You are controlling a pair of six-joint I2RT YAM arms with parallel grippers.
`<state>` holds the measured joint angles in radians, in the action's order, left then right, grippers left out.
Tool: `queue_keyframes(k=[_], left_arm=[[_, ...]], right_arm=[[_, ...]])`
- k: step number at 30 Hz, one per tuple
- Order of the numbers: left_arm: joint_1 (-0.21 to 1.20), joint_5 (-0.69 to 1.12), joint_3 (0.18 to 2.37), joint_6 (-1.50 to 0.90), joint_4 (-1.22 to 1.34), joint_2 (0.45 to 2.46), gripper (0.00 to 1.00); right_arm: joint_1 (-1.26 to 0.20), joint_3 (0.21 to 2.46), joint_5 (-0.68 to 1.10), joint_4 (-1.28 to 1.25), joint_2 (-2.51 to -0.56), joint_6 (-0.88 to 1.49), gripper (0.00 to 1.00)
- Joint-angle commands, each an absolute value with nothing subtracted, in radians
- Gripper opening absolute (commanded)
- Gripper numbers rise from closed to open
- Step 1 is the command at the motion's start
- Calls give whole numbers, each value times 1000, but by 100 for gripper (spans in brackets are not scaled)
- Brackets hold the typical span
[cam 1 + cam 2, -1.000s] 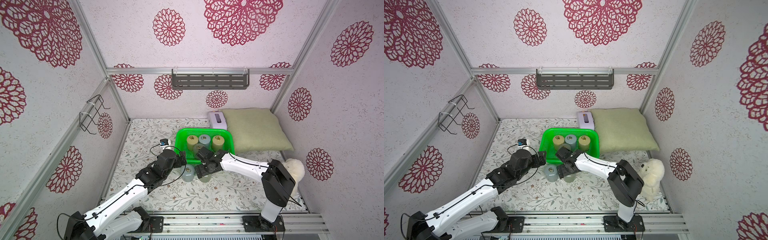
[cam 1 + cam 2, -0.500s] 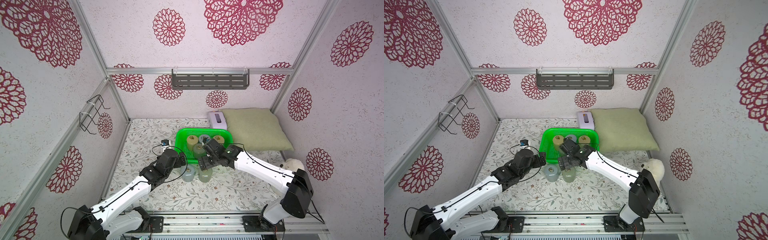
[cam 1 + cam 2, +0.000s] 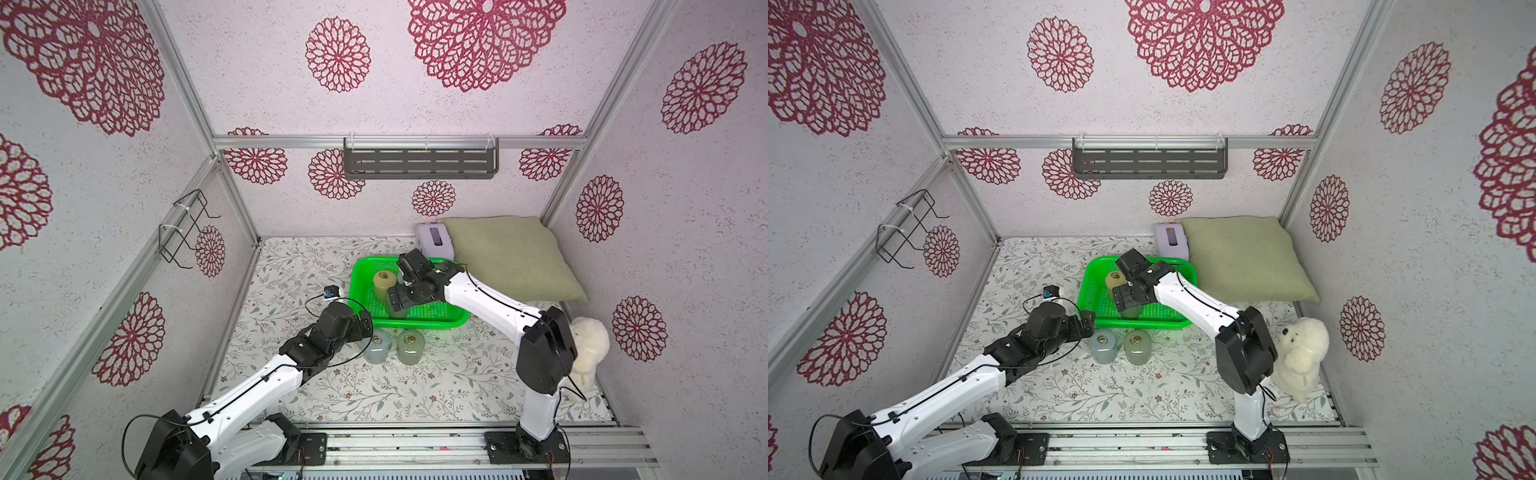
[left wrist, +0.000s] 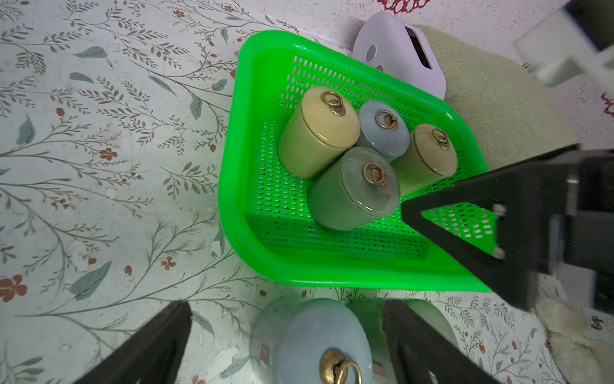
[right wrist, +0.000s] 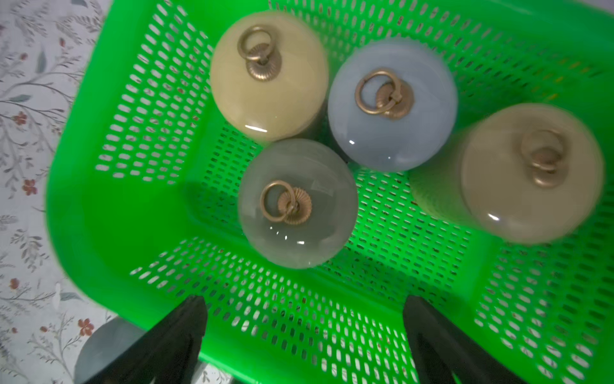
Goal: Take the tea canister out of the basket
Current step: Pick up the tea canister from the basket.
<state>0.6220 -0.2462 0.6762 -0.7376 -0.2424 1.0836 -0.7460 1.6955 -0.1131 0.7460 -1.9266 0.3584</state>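
The green basket stands mid-table and holds several tea canisters: yellow, blue, beige and grey-green. My right gripper hovers open over the basket's near part, nothing between its fingers, with the grey-green canister just ahead. Two more canisters stand on the table in front of the basket, a blue-grey one and a green one. My left gripper is open, its fingers above and short of the blue-grey canister.
A lilac box and an olive pillow lie behind and right of the basket. A white plush toy sits by the right arm's elbow. A grey shelf and a wire rack hang on the walls.
My right gripper has left the green canister on the table in front of the basket, risen, and moved back over the basket. The left arm has hardly moved.
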Motion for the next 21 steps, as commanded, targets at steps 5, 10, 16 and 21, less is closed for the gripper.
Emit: queue_keyframes(k=[5, 10, 16, 21], left_arm=[[580, -121, 648, -754, -181, 1047, 97], [581, -89, 635, -766, -159, 1040, 97], [582, -79, 634, -764, -158, 1039, 97], [581, -61, 634, -762, -151, 1041, 97]], right_arm=[[-730, 1917, -107, 868, -2106, 328, 99], [-724, 2001, -96, 896, -2202, 328, 99], [-722, 2055, -106, 913, -2276, 326, 99], [-721, 2056, -106, 905, -2302, 323, 99]])
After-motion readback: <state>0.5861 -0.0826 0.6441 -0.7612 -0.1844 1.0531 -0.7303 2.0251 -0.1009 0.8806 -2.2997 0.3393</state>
